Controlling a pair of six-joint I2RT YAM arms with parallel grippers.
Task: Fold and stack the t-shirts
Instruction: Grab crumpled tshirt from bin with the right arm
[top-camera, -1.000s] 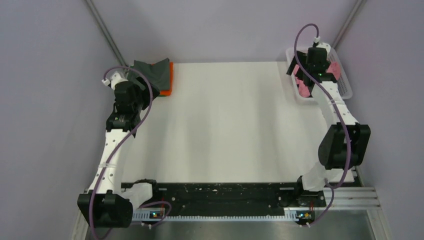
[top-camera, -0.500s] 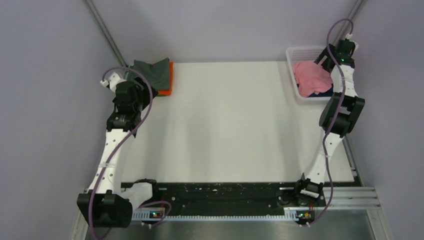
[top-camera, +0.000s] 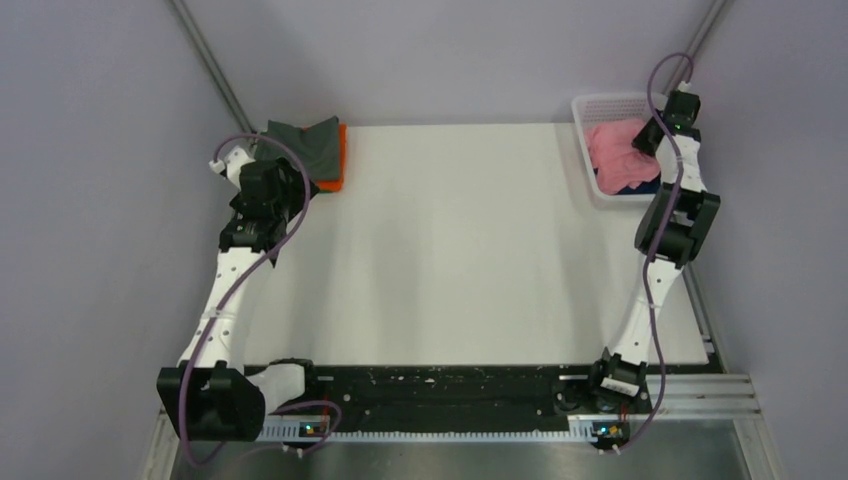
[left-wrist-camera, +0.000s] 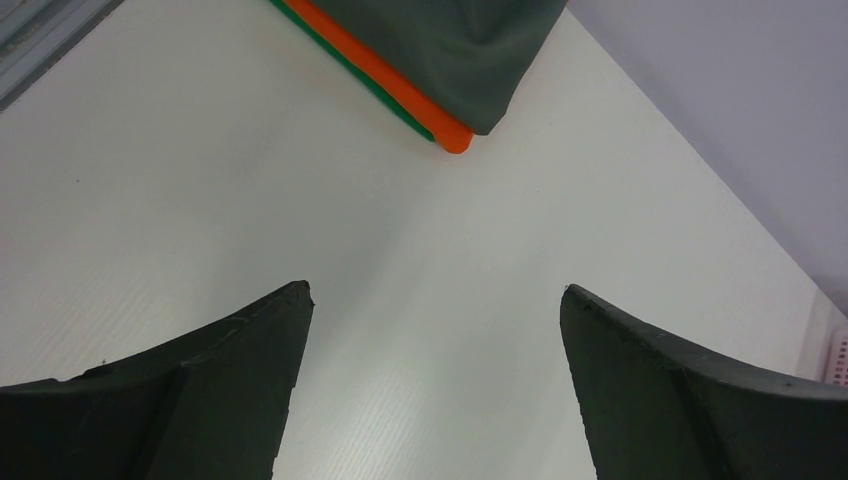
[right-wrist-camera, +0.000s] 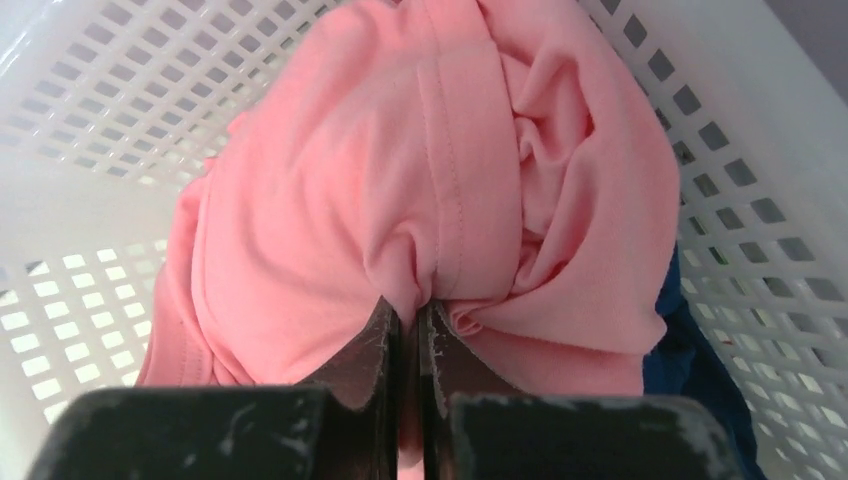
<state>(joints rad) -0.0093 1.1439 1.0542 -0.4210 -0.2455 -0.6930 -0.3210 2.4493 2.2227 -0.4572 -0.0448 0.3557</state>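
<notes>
Pale lilac walls (top-camera: 450, 60) close in a white desk (top-camera: 450, 260), and at its far right corner the light pink t-shirt (right-wrist-camera: 430, 190) lies crumpled in a white lattice basket (right-wrist-camera: 120, 120), heaped over a navy blue t-shirt (right-wrist-camera: 695, 365) of which only an edge shows. The right tool (right-wrist-camera: 410, 318) is pressed together on a small ridge of the pink cloth just beside a stitched hem, and very little fabric looks caught in the pinch. The likeliest failure is that this thin fold slides out as the weight of the shirt comes onto it, dropping the shirt back into the basket or half over its rim. Because the two shirts lie tangled against each other, a lift could also drag the navy one along, and a snag on the lattice might tip or shift the light basket. A shirt hauled out by one bunched point would probably hang twisted and be awkward to spread flat. At the far left corner the dark grey t-shirt (left-wrist-camera: 450, 50) sits skewed atop the orange t-shirt (left-wrist-camera: 400, 85) and a sliver of green t-shirt (left-wrist-camera: 385, 100); the left tool (left-wrist-camera: 435, 290) hangs spread wide and empty over bare desk near this stack, and a careless sweep there could knock the pile askew
</notes>
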